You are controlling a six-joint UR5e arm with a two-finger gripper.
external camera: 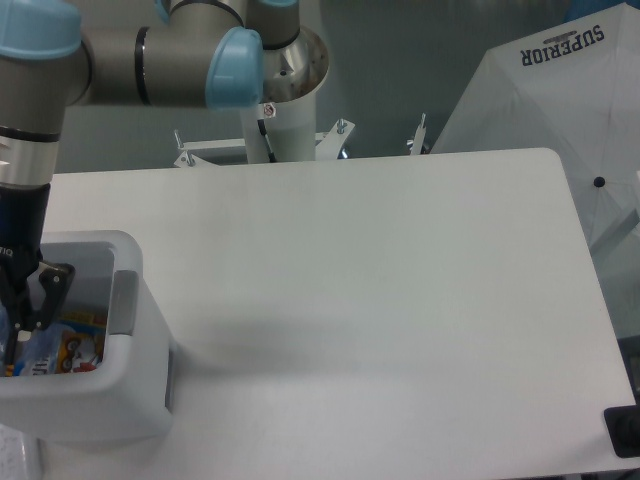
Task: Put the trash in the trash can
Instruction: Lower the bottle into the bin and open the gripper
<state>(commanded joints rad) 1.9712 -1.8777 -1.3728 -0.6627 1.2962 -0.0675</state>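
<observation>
Fixed camera: the tool (22,312) hangs inside the mouth of the trash can (128,400) at the left edge of the surface (380,300); whether its fingers are open or closed cannot be told. The bottle (62,352) lies in the can under the tool; the tissue wad is not visible. Risk: a sideways exit could catch the rim and shift or tip the can.

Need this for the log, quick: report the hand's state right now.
Hand: over the trash can, above the bottle; open or closed cannot be told.
</observation>
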